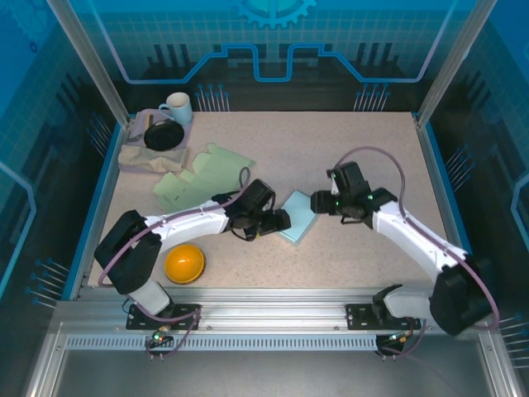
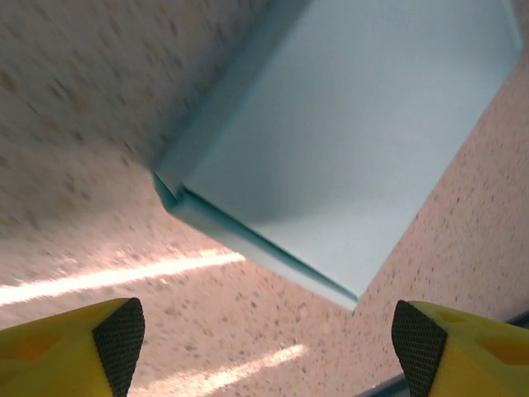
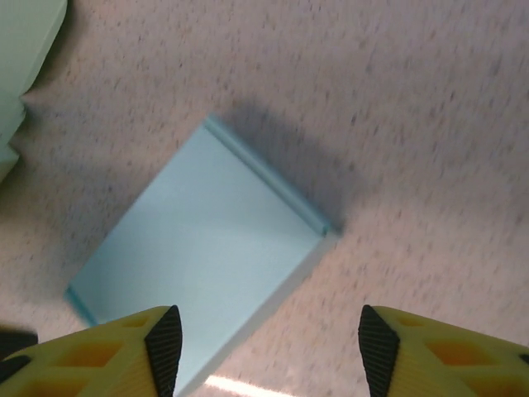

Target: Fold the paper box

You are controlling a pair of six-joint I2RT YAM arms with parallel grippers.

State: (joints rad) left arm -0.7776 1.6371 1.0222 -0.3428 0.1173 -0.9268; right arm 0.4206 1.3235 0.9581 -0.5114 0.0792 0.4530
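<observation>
**Paper box** (image 1: pixel 297 217): pale blue, lying with a broad flat face up on the speckled desk (image 1: pixel 364 149).

**Left pincer** (image 1: pixel 279 222): just beside the box's left edge, released. Its fingers (image 2: pixel 116 335) are spread wide with nothing between them.

**Right pincer** (image 1: pixel 321 203): just beside the box's right edge, likewise released. It hangs over the box without grasping it.

**Other items:** unfolded green sheets (image 1: pixel 211 169) lie left of the box and farther back. An orange bowl (image 1: pixel 183 263) sits left of the box and nearer the arm bases. A white mug (image 1: pixel 176 107) stands well beyond the sheets.
</observation>
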